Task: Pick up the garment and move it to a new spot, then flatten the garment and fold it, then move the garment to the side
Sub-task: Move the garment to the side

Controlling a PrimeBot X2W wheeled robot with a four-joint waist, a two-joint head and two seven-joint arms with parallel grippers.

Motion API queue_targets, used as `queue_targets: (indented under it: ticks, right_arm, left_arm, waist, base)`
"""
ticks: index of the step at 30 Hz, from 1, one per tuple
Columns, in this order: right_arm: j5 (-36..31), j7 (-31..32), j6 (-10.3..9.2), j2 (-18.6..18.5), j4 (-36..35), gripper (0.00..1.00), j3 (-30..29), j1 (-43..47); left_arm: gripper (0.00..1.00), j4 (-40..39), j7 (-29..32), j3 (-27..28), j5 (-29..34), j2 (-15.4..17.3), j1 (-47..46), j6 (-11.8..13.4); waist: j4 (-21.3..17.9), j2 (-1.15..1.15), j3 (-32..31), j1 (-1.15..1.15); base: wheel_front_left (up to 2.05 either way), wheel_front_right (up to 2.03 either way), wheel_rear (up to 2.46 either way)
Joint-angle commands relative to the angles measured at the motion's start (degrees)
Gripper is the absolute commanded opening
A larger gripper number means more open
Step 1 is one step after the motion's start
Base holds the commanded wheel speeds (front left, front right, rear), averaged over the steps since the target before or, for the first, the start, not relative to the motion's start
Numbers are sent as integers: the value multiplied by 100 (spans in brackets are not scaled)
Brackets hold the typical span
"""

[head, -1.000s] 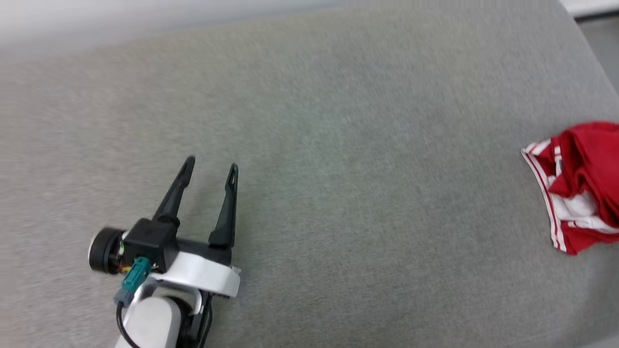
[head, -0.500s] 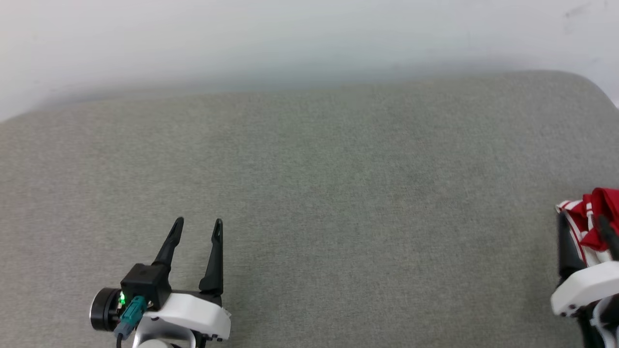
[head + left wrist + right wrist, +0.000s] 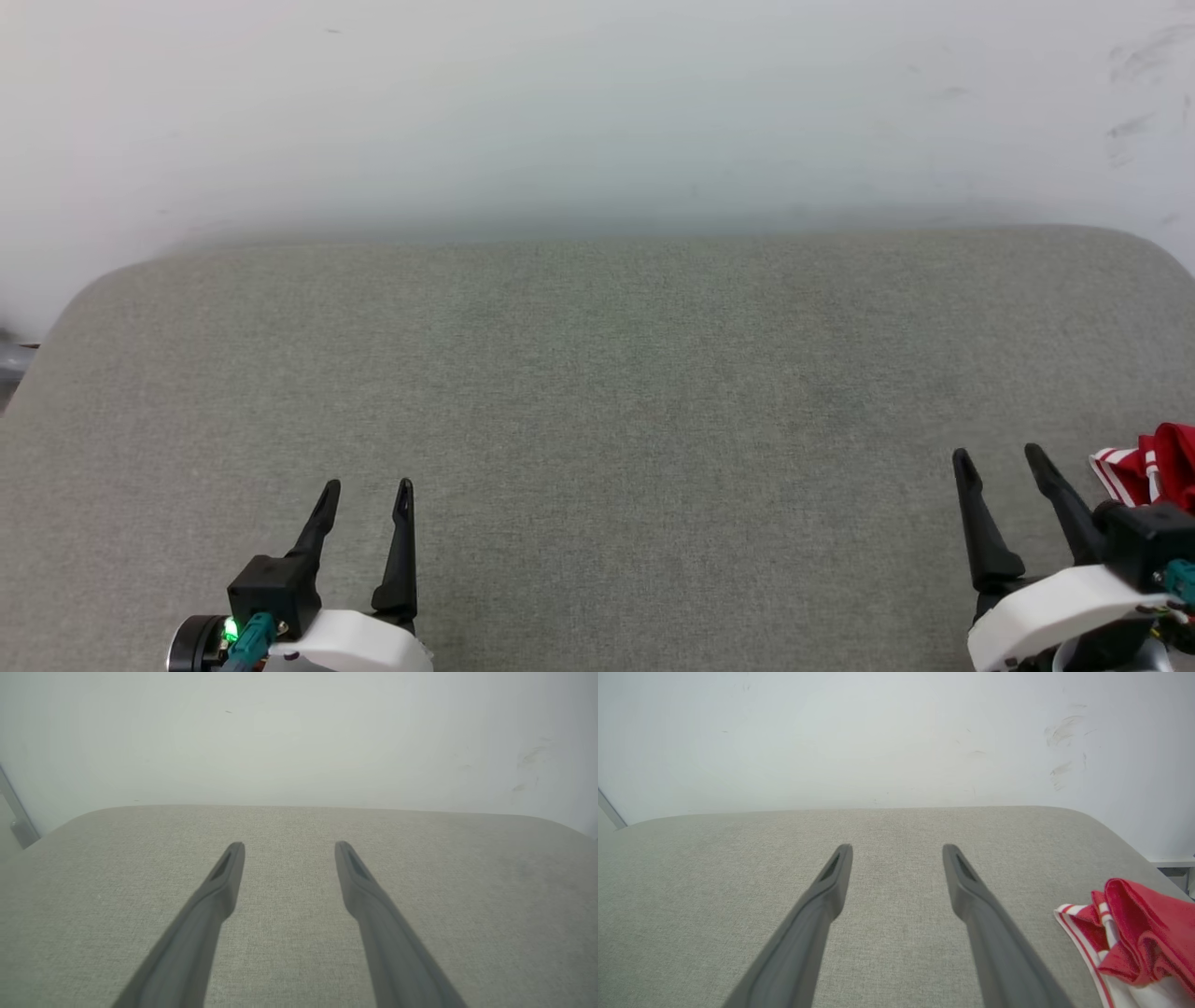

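Note:
The garment (image 3: pixel 1148 467), red with white stripes, lies crumpled at the far right edge of the grey cushioned surface (image 3: pixel 616 392); the right wrist view shows the garment (image 3: pixel 1134 942) bunched at its lower right. My right gripper (image 3: pixel 999 455) stands open just left of the garment, not touching it, and in its own view the right gripper (image 3: pixel 896 848) has only grey fabric between its fingers. My left gripper (image 3: pixel 366 487) is open at the lower left, far from the garment, with nothing between its fingers, as the left gripper (image 3: pixel 286 845) also shows in its wrist view.
A pale wall (image 3: pixel 597 112) rises behind the surface's far edge. The surface's rounded corners fall away at the far left (image 3: pixel 84 289) and far right (image 3: pixel 1158 252). A grey metal piece (image 3: pixel 16 826) stands by the left corner.
The head camera has tilted up and swung, bringing the wall into view. The right gripper has come into view beside the garment. Both grippers stay open.

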Motion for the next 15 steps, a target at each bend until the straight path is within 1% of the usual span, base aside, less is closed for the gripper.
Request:
queue_targets:
  ticks: [1, 9, 15]
  right_arm:
    - [-58, 28, -5, 38, -130, 100, 37, 148]
    - [-176, 124, -4, 194, -771, 100, 44, 577]
    - [-208, 218, -5, 261, -976, 100, -27, 776]
  left_arm:
    - [100, 13, -33, -4, -7, -12, 77, 7]
    - [100, 32, -39, 21, 17, 23, 156, 13]
    - [100, 58, -40, 18, 59, 51, 156, 1]
  waist:
    - [35, 0, -49, 1]
    - [80, 0, -148, 1]
    - [85, 0, -168, 1]
  base:
    - [0, 0, 0]
    - [0, 0, 0]
    - [0, 0, 0]
